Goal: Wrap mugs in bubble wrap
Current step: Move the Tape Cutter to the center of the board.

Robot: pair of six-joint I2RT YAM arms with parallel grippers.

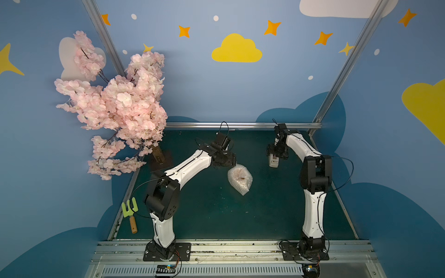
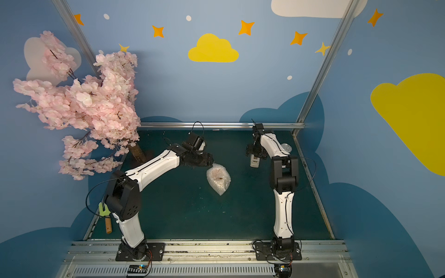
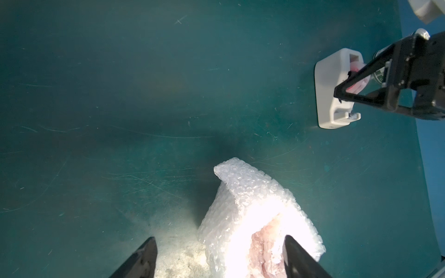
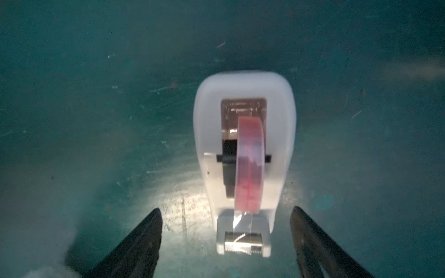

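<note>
- The bubble wrap is bunched into a rounded bundle on the green table. In both top views it sits a little below the frame's middle.
- A pinkish tint shows through the bundle's open top, but I cannot make out the mug itself.
- In the left wrist view, my left gripper has its jaws wide apart and clamps nothing. The wrap crowds one finger, and the other finger is over bare table.
- In both top views that gripper hangs just beside the bundle's upper-left edge. I cannot tell whether it touches.
- My right gripper is well apart from the bundle, toward the upper right, over a white tape dispenser.
- Its jaws are spread too, flanking the dispenser's cutter end and gripping nothing.
</note>
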